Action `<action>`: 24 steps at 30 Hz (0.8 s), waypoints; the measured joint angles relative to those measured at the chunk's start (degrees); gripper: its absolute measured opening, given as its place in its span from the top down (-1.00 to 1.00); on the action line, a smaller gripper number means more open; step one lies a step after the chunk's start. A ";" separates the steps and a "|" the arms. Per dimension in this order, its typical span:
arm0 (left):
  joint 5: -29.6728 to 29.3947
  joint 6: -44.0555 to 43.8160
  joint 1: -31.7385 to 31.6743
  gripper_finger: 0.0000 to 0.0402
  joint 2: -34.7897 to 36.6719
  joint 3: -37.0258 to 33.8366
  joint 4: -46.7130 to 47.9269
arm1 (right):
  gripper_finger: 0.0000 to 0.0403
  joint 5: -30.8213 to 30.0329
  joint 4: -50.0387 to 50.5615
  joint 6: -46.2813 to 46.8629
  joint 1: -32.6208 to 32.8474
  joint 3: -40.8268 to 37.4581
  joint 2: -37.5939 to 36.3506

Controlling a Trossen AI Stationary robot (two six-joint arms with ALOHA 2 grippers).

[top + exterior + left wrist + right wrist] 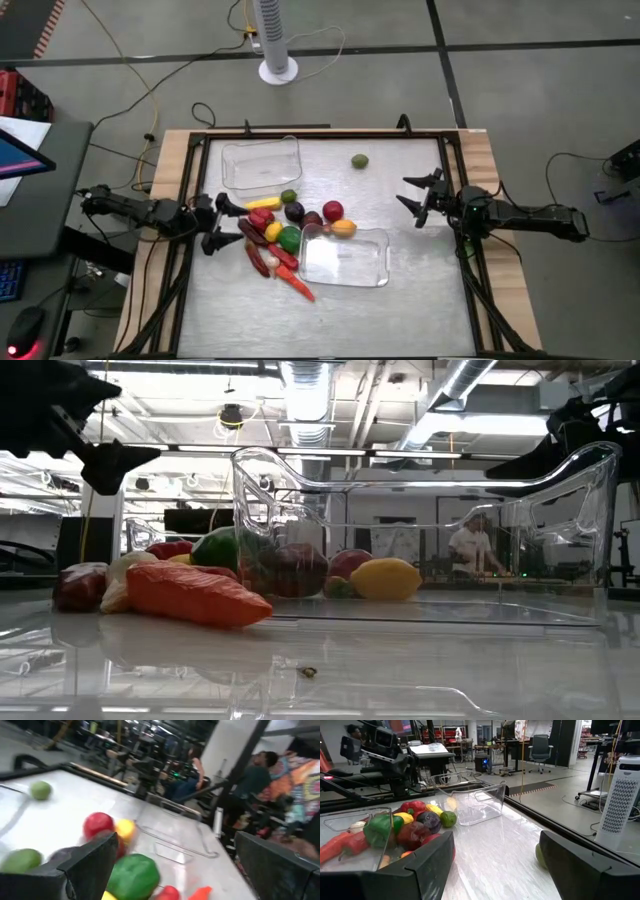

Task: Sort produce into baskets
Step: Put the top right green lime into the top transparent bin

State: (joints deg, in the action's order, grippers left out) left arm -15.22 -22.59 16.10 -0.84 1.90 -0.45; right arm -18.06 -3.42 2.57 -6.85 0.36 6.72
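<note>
basically nothing sorted: both baskets, near basket (345, 258) and far basket (261, 163), look empty, produce pile (285, 232) sits between them, one green piece (359, 161) off alone. left gripper (216, 222) and right gripper (417, 198) fingers released, holding nothing.

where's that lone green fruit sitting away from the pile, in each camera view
High view: green fruit alone near the table's far edge, right of the far tray.
Low view: not visible.
Left wrist view: upper left, beyond the red fruit.
Right wrist view: partly hidden by the right finger.
Shared landmark: the produce pile.
</note>
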 joint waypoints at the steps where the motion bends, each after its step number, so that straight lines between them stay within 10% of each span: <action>1: -1.33 0.56 0.00 -0.93 0.00 0.01 0.09 | -0.60 0.00 0.00 0.00 0.02 -0.02 0.00; 15: -15.88 -4.18 -0.02 -0.93 0.00 -0.01 -0.20 | -0.60 -1.81 -6.75 19.88 -0.81 0.00 -0.04; 24: -15.48 -1.88 -0.02 -0.93 0.00 -0.03 -1.48 | -0.60 -3.66 -7.53 24.93 -0.81 -0.02 0.00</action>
State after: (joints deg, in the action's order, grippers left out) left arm -30.69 -24.47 16.08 -0.84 1.87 -1.93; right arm -21.72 -10.95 27.50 -7.66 0.34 6.72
